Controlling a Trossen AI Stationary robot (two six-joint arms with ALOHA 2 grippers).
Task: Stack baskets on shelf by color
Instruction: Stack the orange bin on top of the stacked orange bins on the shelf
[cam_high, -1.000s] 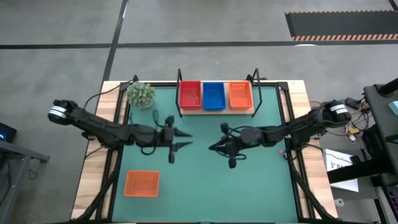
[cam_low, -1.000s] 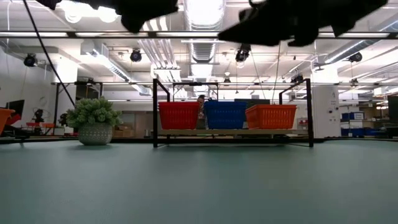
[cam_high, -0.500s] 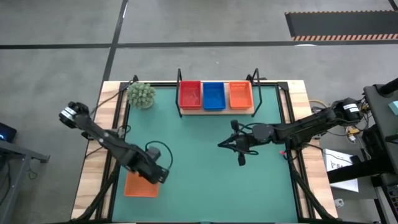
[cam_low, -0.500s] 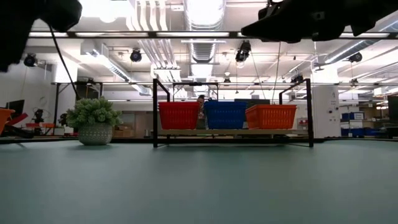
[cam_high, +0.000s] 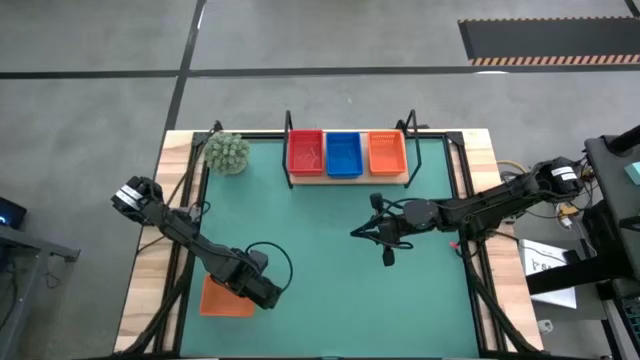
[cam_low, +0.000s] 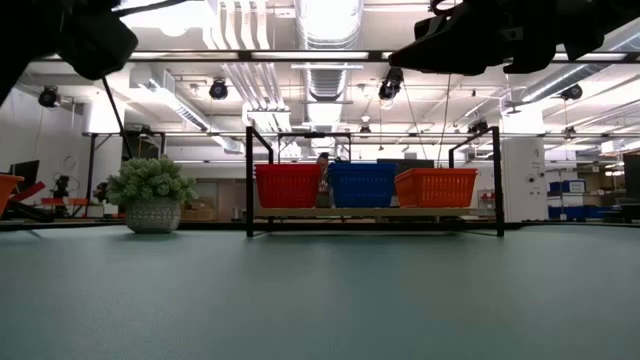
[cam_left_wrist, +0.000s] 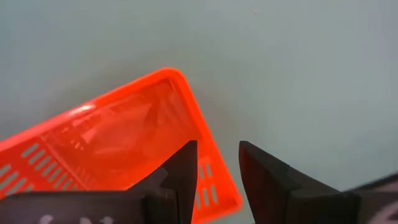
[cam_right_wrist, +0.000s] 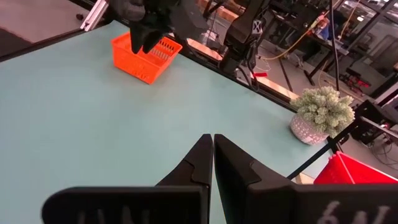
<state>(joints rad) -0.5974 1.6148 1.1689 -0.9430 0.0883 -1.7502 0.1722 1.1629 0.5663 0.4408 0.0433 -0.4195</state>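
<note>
One loose orange plastic mesh basket lies near the front-left corner of the green counter. The left hand hovers over its right rim, fingers parted. The right hand, fingers pressed together and empty, hangs mid-counter before the light wooden shelf.

On the light wooden shelf with black end frames sit a red basket, a blue basket and an orange basket. A loose orange mesh basket lies on the green mat, and the plant is pale green.
</note>
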